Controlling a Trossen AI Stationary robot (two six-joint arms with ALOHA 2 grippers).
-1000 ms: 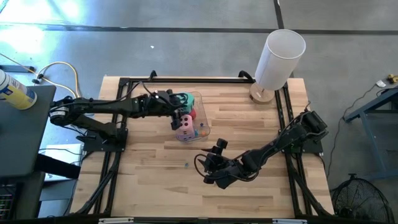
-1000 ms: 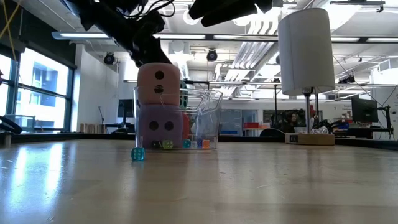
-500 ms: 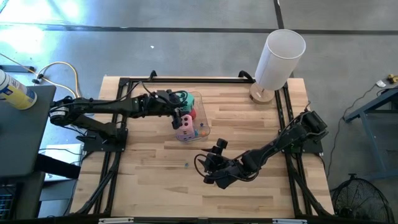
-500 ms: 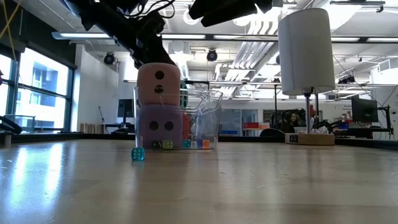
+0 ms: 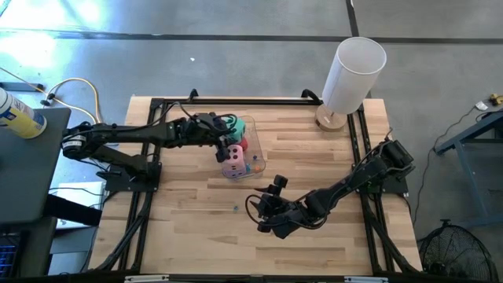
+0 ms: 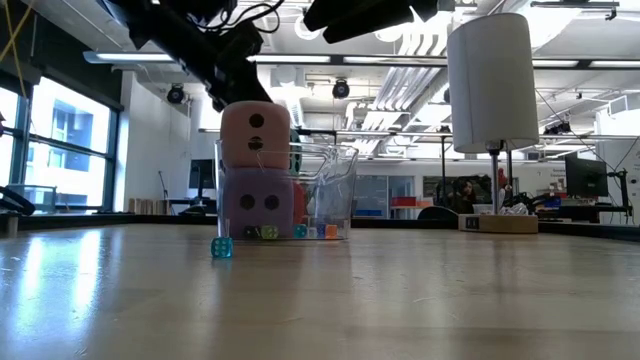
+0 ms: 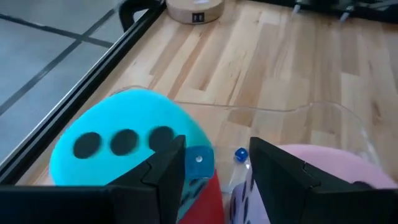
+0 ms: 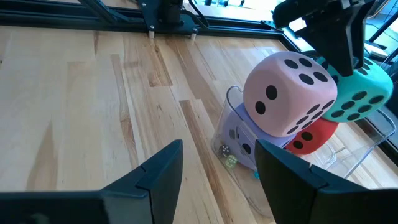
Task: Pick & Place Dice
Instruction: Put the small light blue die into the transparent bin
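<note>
Four large dice sit stacked in a clear container [image 5: 250,149] a little toward 12 o'clock from the middle of the worktop [image 5: 189,228]. The purple die [image 6: 256,203] is at the bottom with the pink die [image 8: 287,92] on top of it; the red die [image 8: 310,137] lies beside them under the teal die [image 7: 124,140], which rides highest at the back.

The left gripper [image 5: 222,140] hangs over the container's 9 o'clock rim, its arm reaching in from that side. Its fingers [image 7: 168,171] stand partly apart with a small blue die between them, the teal die just ahead of one and the pink die just ahead of the other.

The right gripper [image 5: 271,220] waits near the worktop's middle, a little toward 6 o'clock, well apart from the pile; its fingers [image 8: 158,168] are also partly open, but empty, looking toward the container at its 11 o'clock.

The left arm is by far the nearer. My guess is that placing is not finished, and that gripper still has a small die at its fingers.
</note>
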